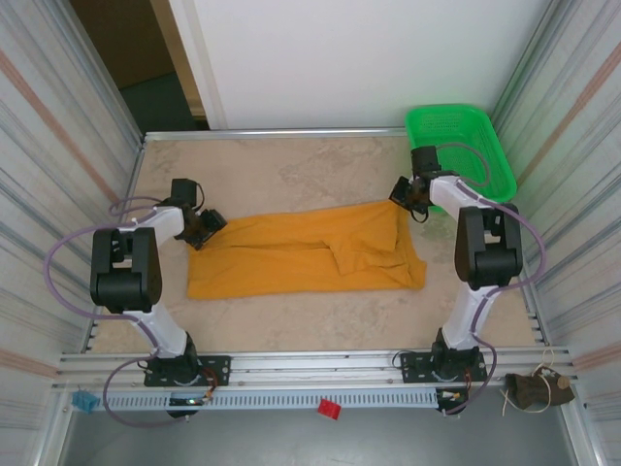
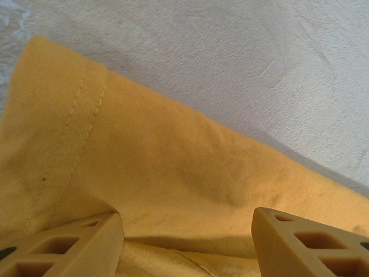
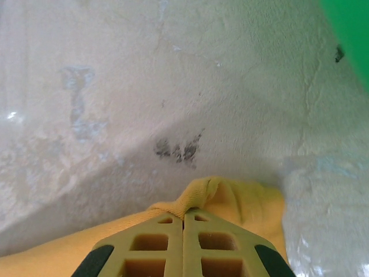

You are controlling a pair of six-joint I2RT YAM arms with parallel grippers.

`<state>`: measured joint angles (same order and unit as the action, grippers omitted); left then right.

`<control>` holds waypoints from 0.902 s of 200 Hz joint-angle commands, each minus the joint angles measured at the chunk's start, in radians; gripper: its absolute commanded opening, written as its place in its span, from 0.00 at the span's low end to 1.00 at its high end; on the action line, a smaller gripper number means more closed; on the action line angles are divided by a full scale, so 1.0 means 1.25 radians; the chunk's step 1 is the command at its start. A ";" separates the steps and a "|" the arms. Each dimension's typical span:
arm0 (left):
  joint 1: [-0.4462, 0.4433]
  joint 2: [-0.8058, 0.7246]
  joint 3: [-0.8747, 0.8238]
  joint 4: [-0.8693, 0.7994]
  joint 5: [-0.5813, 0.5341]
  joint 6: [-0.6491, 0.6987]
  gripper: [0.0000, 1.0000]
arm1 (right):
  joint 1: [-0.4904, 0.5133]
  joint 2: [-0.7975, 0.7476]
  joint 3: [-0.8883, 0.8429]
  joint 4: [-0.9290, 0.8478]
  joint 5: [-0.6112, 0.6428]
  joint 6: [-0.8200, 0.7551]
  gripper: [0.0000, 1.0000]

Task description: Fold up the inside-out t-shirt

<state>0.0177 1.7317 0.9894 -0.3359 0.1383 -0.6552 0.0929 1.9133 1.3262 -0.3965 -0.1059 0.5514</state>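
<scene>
Garment: the mustard-yellow cotton t-shirt [image 1: 301, 254] lies flat on the table as a long band running left to right across the middle of the overhead frame. No sleeve sticks out, and no chest print or label can be made out.
Garment detail: a raised flap or crease crosses the band right of centre. In the left wrist view a stitched hem runs down the upper left of the cloth.
Right claw: the right gripper [image 3: 184, 214] is clamped on a bunched corner of the cloth at the bottom centre of its wrist view, fingers pressed together. Overhead, this is the band's upper right corner.
Left claw: the left gripper [image 2: 187, 222] sits over the band's upper left end. Its tan fingers stand well apart with cloth between and beneath them, and nothing is pinched.
Progress: the lengthwise narrowing looks done, judging by the tidy band.
Left to do: probably the crosswise folds that bring one end over the other; the left claw would have to close first.
Surface: beige stone-patterned table top [image 1: 291, 165].
Container: a green perforated plastic basket [image 1: 461, 115] stands at the upper right, just beyond the right arm. I can make out nothing in the part that shows, and the arm hides its near edge.
</scene>
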 commanded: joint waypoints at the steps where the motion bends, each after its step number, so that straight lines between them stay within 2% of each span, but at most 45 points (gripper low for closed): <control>1: 0.010 0.037 -0.011 -0.006 -0.023 0.010 0.62 | -0.018 0.028 0.054 0.005 0.014 -0.034 0.16; 9: 0.010 0.036 -0.011 -0.006 -0.022 0.012 0.62 | -0.020 0.016 0.058 0.002 0.006 -0.031 0.29; 19: 0.010 0.033 -0.008 -0.006 -0.018 0.014 0.62 | -0.015 -0.023 0.043 0.003 0.002 -0.031 0.37; 64: 0.006 -0.047 0.065 -0.053 0.021 0.071 0.62 | 0.021 -0.274 -0.126 -0.086 0.003 0.000 0.38; 90: -0.028 -0.128 0.092 -0.093 0.050 0.080 0.63 | 0.054 -0.410 -0.260 -0.116 0.012 0.017 0.39; 98: -0.046 -0.154 0.088 -0.099 0.059 0.072 0.63 | 0.060 -0.445 -0.295 -0.115 0.001 0.021 0.43; 118: -0.121 -0.215 0.052 -0.088 0.067 0.033 0.63 | 0.094 -0.502 -0.375 -0.120 0.010 0.016 0.51; 151: -0.327 -0.249 -0.031 -0.013 0.057 -0.050 0.61 | 0.126 -0.540 -0.472 -0.117 0.026 0.035 0.50; 180: -0.513 -0.185 -0.054 0.091 0.039 -0.143 0.59 | 0.118 -0.554 -0.490 -0.120 0.042 0.056 0.49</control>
<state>-0.4927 1.4395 0.9504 -0.3115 0.1951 -0.7139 0.2474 1.2610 0.7120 -0.5335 -0.0948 0.5793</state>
